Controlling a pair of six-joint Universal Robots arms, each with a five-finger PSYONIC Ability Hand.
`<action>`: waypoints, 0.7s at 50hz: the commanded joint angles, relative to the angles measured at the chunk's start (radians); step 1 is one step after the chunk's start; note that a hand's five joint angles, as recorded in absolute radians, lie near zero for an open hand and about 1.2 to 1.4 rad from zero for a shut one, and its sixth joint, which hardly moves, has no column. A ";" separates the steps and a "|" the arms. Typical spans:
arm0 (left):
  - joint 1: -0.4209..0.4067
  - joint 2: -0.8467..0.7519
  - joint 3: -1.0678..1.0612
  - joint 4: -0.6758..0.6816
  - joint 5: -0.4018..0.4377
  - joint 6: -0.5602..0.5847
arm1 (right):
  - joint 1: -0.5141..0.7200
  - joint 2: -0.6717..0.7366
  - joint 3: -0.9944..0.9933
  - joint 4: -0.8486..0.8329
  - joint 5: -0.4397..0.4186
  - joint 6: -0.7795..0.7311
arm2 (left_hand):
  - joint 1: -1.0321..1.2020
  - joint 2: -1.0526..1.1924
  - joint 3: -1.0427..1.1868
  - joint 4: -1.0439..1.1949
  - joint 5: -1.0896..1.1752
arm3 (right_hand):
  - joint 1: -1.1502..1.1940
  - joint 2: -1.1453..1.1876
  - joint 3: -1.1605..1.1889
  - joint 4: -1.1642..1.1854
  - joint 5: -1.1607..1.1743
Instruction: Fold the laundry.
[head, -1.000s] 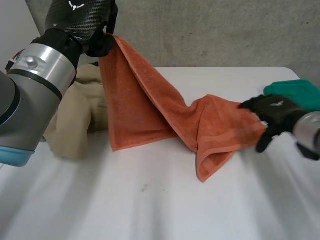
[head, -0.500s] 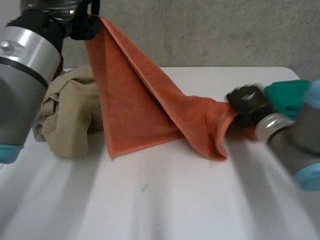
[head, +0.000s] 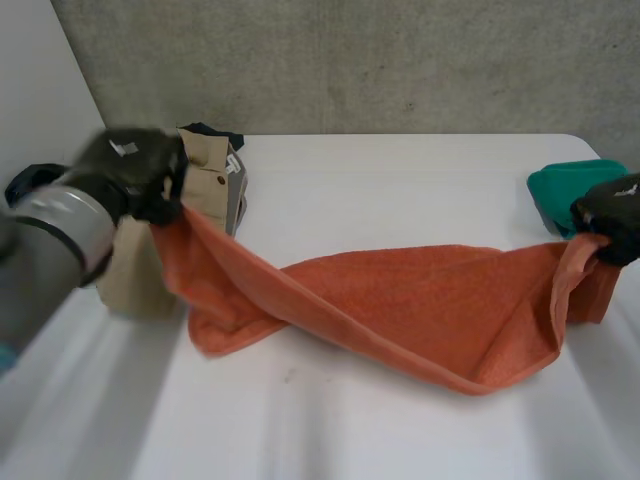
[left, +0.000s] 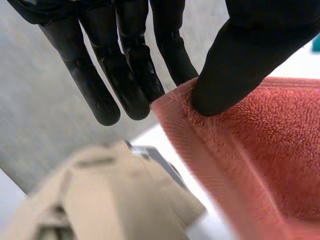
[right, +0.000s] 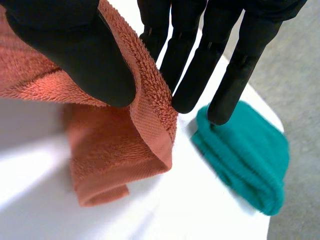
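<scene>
While the big white table (head: 320, 430) takes up the lower part of the head view, the orange towel (head: 400, 310) runs the long way across it, from the middle left of the frame to the middle right. Its two ends are lifted up. Its middle sags down onto the table at the lower centre, with a twist in it, so it is not flat. A heap of beige clothes (head: 135, 285) sits at the left of the frame, close by the towel's left end. A folded green cloth (head: 560, 185) sits at the upper right, near the towel's right end. The left hand (head: 140, 175) is at the left end and the right hand (head: 612, 212) is at the right end. So each hand is right at its own end, and the long sagging middle lies between them, lower than both. Neither hand looks nearer to the middle. In the left wrist view the thumb (left: 240, 65) presses the towel's edge, near a corner, against the straight fingers (left: 145, 75), so this hand pinches the towel. In the right wrist view the thumb does the same against its own fingers, with the towel's hem caught between them and the green cloth just past the fingertips. I think the twist must come out before the towel can lie flat for folding.
</scene>
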 joint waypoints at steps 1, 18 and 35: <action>-0.032 -0.191 0.082 0.080 -0.002 -0.001 | 0.049 0.177 -0.052 -0.212 0.072 0.096 | 0.239 0.199 0.203 0.195 0.246 | 0.304 0.229 0.206 0.199 0.224; -0.042 -0.240 0.059 0.147 -0.005 -0.006 | 0.124 0.091 0.049 -0.266 -0.112 -0.201 | 0.239 0.199 0.203 0.195 0.246 | -0.752 -0.827 -0.849 -0.857 -0.832; -0.061 -0.189 0.004 0.152 -0.008 -0.003 | 0.195 0.211 0.061 -0.265 -0.161 -0.485 | 0.239 0.199 0.203 0.195 0.246 | 0.303 0.228 0.206 0.198 0.223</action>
